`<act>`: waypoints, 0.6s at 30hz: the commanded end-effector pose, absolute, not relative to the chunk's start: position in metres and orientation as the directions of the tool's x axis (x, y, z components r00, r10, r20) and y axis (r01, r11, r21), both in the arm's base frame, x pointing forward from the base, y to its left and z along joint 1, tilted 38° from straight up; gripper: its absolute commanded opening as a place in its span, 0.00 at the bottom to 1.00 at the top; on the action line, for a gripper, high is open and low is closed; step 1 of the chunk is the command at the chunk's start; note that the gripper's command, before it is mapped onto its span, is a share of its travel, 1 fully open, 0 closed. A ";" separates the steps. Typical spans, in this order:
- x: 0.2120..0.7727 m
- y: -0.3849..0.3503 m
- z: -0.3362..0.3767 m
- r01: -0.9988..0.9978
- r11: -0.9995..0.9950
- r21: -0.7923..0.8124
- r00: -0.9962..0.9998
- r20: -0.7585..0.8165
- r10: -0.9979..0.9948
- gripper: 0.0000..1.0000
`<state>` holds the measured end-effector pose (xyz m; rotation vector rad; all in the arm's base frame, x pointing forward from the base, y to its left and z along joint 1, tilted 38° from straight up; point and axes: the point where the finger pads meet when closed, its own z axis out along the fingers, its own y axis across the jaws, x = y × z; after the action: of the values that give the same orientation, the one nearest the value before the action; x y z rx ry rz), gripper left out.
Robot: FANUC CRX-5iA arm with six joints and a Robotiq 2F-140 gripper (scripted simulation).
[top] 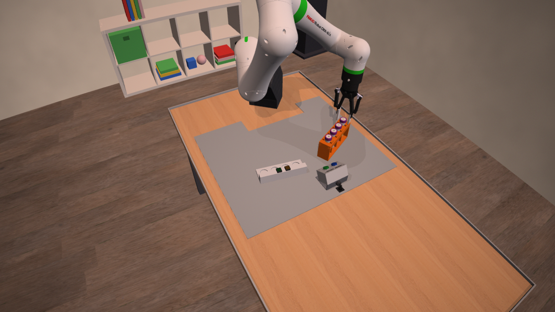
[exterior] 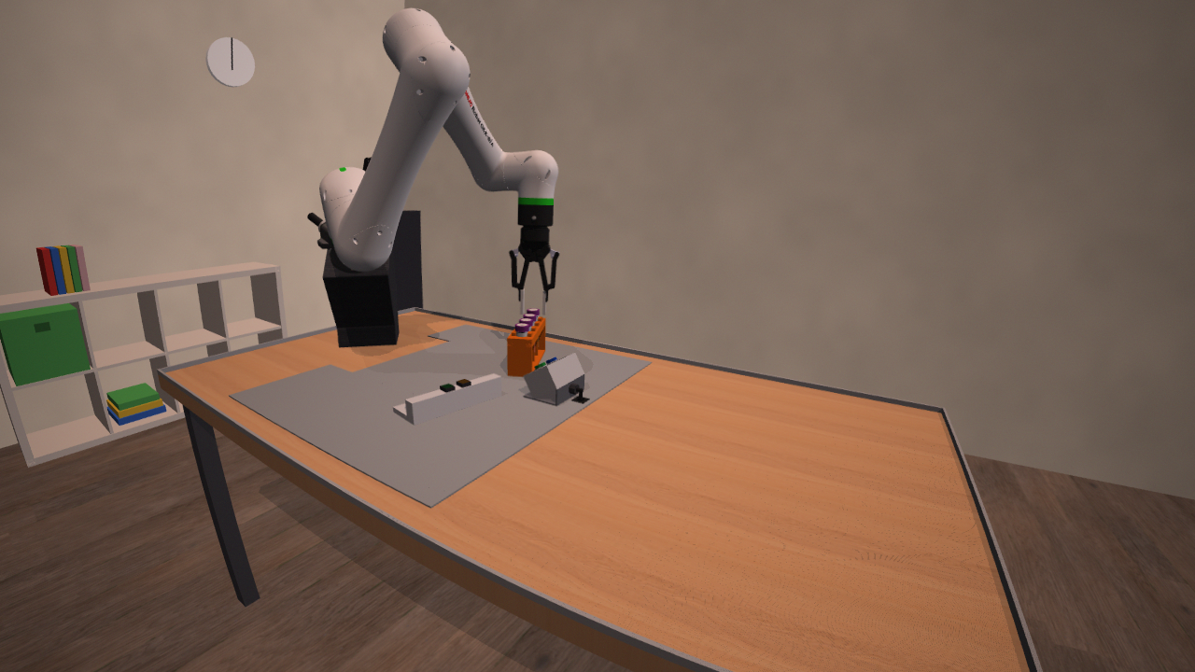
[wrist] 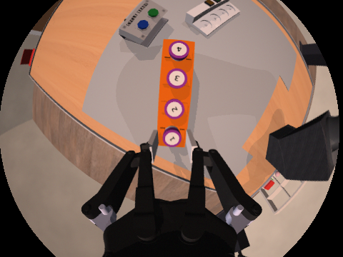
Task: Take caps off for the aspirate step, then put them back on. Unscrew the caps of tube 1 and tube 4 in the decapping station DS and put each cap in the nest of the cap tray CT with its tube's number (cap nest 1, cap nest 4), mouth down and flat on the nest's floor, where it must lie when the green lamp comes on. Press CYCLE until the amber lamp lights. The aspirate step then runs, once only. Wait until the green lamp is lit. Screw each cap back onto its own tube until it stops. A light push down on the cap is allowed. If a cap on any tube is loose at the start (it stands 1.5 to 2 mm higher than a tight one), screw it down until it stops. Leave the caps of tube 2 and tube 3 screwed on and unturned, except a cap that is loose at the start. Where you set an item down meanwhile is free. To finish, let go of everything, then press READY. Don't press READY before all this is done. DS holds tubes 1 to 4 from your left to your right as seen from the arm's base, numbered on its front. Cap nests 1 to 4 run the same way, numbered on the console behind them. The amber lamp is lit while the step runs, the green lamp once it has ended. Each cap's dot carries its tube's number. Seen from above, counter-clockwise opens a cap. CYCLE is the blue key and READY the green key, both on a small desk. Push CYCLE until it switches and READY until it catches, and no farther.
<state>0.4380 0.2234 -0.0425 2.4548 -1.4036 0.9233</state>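
The orange decapping station [top: 329, 150] [exterior: 524, 352] [wrist: 187, 96] stands on the grey mat and holds four tubes with purple-rimmed white caps. Cap 1 [top: 343, 119] [wrist: 171, 137] is at the end nearest the arm, then cap 2 [wrist: 174, 108], cap 3 [wrist: 176, 78] and cap 4 [top: 328, 137] [wrist: 179, 48]. My gripper [top: 344, 116] [exterior: 531, 302] [wrist: 171, 136] points straight down with one finger on each side of cap 1. It is open, with a small gap on both sides of the cap. The white cap tray [top: 271, 177] [exterior: 442, 400] [wrist: 202, 16] has empty nests, and its two lamps look dark.
The small grey desk [top: 330, 177] [exterior: 553, 380] [wrist: 131, 33] with the blue key [top: 334, 164] [wrist: 142, 25] and the green key [top: 325, 167] [wrist: 153, 13] stands beside the station's cap 4 end. The table's edge runs close behind the station. A shelf stands off the table.
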 end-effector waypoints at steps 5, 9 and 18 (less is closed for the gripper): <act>0.436 0.225 -0.040 -0.853 -0.473 -0.220 0.279 0.573 -0.770 0.35; 0.435 0.226 -0.038 -0.853 -0.473 -0.220 0.279 0.573 -0.770 0.35; 0.435 0.226 -0.038 -0.853 -0.473 -0.220 0.279 0.573 -0.770 0.00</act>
<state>0.4352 0.2260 -0.0380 2.4050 -1.5363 0.9595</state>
